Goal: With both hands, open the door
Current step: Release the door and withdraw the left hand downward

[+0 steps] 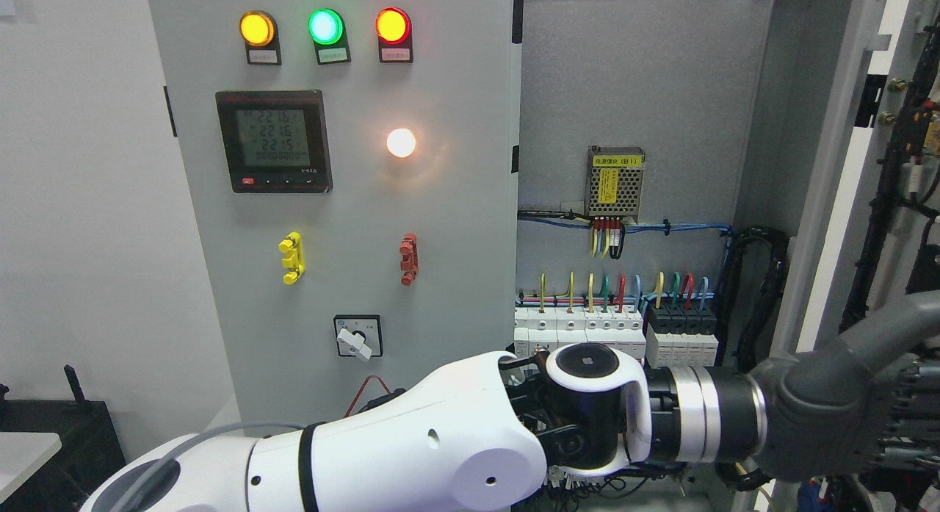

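The left arm [411, 446] comes in from the lower left and reaches all the way across the bottom of the view, its white forearm ending in a black wrist joint and a silver ring. Beyond that, the dark grey left hand [844, 409] sits at the far right, up against the opened cabinet door [844, 203]. One thick grey finger [899, 321] arches upward toward the door's edge, but whether the hand actually clasps the door or only rests beside it I cannot tell from here; the rest of the fingers are lost among dark mechanical parts. The door itself is swung wide, standing edge-on along the right side, with black cable bundles running down its inner face. The opened compartment shows a grey back plate carrying a small perforated power supply [615, 185] with a yellow label, coloured wires dropping from it, and below that a row of white and black circuit breakers [613, 328] fed by yellow, green, red and blue leads. To the left, the closed panel [455, 277] holds three lit indicator lamps at the top, amber [257, 29], green [325, 26] and red [393, 26], a digital meter [273, 141] with a lit display, a glowing white lamp [401, 142], a yellow handle [292, 258], a red handle [408, 258] and a rotary switch [358, 337].
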Available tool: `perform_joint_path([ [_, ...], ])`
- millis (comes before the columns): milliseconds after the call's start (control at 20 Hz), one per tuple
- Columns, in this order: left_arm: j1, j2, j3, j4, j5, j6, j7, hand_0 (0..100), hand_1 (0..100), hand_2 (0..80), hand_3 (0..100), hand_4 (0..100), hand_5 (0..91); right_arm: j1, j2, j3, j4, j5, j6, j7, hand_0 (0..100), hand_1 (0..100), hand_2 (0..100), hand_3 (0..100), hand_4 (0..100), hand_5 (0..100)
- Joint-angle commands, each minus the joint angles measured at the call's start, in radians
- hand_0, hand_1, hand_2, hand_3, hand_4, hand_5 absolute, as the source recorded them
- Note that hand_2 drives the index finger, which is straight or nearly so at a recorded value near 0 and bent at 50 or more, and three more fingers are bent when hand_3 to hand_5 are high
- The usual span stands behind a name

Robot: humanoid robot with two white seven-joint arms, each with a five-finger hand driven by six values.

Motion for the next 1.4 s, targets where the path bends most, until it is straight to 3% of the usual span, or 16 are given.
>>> perform_joint_path([
  [0, 0.051, 0.191, 0.127, -0.047, -0.004, 0.022, -0.007, 0, 0, 0.0, 0, 0, 0.0, 0.000, 0.000, 0.000, 0.000, -0.029, 0.000, 0.000, 38, 0, 0, 0, 0, 0],
  [351, 0.097, 0.331, 0.162, -0.090, -0.002, 0.045, -0.067, 0, 0, 0.0, 0, 0, 0.0, 0.000, 0.000, 0.000, 0.000, -0.029, 0.000, 0.000, 38, 0, 0, 0, 0, 0],
  [651, 0.201, 0.477, 0.246, -0.095, -0.010, 0.097, -0.162, 0, 0, 0.0, 0, 0, 0.0, 0.000, 0.000, -0.001, 0.000, -0.029, 0.000, 0.000, 38, 0, 0, 0, 0, 0],
  [851, 0.354, 0.517, 0.409, -0.095, -0.171, 0.146, -0.234, 0, 0, 0.0, 0, 0, 0.0, 0.000, 0.000, 0.000, 0.000, -0.029, 0.000, 0.000, 38, 0, 0, 0, 0, 0],
  [1102, 0.535, 0.520, 0.634, -0.132, -0.312, 0.330, -0.328, 0, 0, 0.0, 0, 0, 0.0, 0.000, 0.002, 0.000, 0.000, -0.029, 0.000, 0.000, 38, 0, 0, 0, 0, 0],
  [1202, 0.616, 0.530, 0.705, -0.164, -0.363, 0.337, -0.341, 0, 0, 0.0, 0, 0, 0.0, 0.000, 0.000, -0.001, 0.000, -0.029, 0.000, 0.000, 38, 0, 0, 0, 0, 0],
  [1352, 0.731, 0.532, 0.779, -0.192, -0.467, 0.337, -0.403, 0, 0, 0.0, 0, 0, 0.0, 0.000, 0.000, 0.000, 0.000, -0.029, 0.000, 0.000, 38, 0, 0, 0, 0, 0],
])
